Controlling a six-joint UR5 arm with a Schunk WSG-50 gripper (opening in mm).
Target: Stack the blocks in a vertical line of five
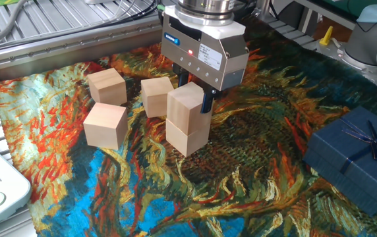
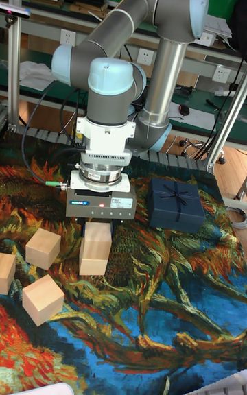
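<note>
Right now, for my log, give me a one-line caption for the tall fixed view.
UR5 gripper at the upper block of a two-high stack, three loose blocks left, blue gift box right.

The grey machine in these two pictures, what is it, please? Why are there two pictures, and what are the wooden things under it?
It is a robot arm with a two-finger gripper at its end. Both pictures show one moment: the wide one comes from a camera close to the table, the tall one from a camera farther back that shows the whole arm. On the painted cloth lie five pale wooden blocks. Two are already stacked: the top block sits on the bottom block, and the gripper is around the top one. I cannot tell whether it grips or has let go. Three loose blocks lie to the side. The blue gift box stands apart.
</note>
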